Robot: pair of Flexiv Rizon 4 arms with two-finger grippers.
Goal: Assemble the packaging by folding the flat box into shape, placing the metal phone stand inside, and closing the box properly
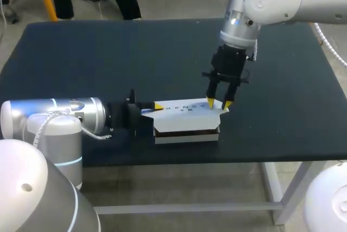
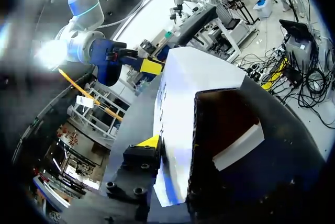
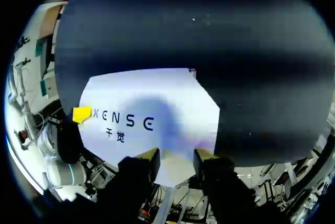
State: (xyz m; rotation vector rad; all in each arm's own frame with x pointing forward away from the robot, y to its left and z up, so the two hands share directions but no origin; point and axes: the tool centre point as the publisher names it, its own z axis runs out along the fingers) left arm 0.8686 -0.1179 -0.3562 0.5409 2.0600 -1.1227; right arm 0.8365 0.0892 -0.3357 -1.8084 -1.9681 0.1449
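Observation:
A white box lies near the table's front edge, its printed lid tilted over a dark gap along the front. My right gripper comes down from above and stands open, its yellow tips resting on the lid's right end. My left gripper lies level at the lid's left end; in the left wrist view it sits against the lid's near edge, beside the dark inside. No metal phone stand shows in any view.
The black table stretches bare to the left, right and behind the box. Its front edge runs just below the box, and my left arm lies low along it.

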